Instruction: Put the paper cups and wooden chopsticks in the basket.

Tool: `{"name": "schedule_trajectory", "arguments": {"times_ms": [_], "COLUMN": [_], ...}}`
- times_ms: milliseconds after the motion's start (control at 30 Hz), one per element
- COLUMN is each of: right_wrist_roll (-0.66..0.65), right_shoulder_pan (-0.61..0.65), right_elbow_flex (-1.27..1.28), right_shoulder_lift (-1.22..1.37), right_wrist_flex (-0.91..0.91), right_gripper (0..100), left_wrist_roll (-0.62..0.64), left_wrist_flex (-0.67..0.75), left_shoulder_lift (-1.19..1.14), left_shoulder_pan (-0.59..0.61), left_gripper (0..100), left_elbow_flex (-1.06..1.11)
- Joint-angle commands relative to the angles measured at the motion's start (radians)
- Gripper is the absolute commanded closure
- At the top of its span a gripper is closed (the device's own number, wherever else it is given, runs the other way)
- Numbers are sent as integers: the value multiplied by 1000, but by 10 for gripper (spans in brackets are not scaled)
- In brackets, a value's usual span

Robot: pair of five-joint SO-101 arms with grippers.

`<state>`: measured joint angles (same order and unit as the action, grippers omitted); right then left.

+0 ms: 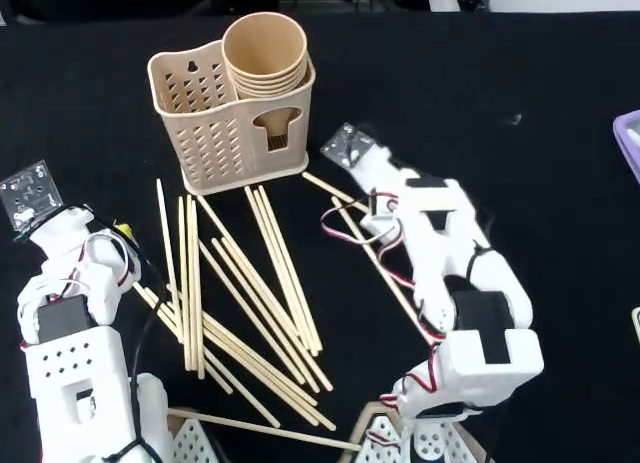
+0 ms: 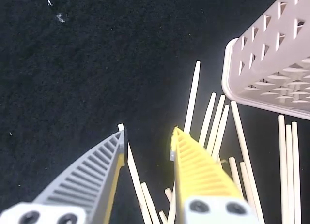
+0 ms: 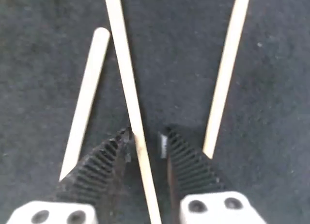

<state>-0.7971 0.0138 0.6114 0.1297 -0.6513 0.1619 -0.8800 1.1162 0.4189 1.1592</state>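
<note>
Left gripper (image 2: 147,129): parted, low over chopsticks (image 2: 207,117) near the basket (image 2: 271,74).
Right gripper (image 3: 145,132): pitched down near basket, parted astride one chopstick (image 3: 123,74).

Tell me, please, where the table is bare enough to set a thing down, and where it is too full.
Bare table lies left of the basket, beyond the left arm, and between the right arm and the purple object at the table's edge. The middle is crowded: chopsticks spread from the basket down between both arms.
</note>
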Motion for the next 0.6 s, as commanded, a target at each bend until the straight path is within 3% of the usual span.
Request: {"name": "schedule_trajectory", "arguments": {"times_ms": [0, 167, 367, 567], "right_wrist_roll": [-14, -14, -14, -14], "right_shoulder_pan": [-100, -224, -206, -147], "right_elbow_flex": [-70, -122, -119, -125], "right_shoulder_lift": [2, -27, -21, 30], "right_wrist_flex": [14, 12, 11, 11], "right_gripper": [990, 987, 979, 814], "left_wrist_roll": [-6, -6, -6, -6], "left_wrist_flex": [-5, -5, -3, -5], "left_shoulder_lift": [15, 15, 15, 15], "left_shoulder_pan": [12, 12, 10, 12], "left_gripper": [841, 841, 841, 841], "left_elbow_flex": [-5, -5, -5, -5]}}
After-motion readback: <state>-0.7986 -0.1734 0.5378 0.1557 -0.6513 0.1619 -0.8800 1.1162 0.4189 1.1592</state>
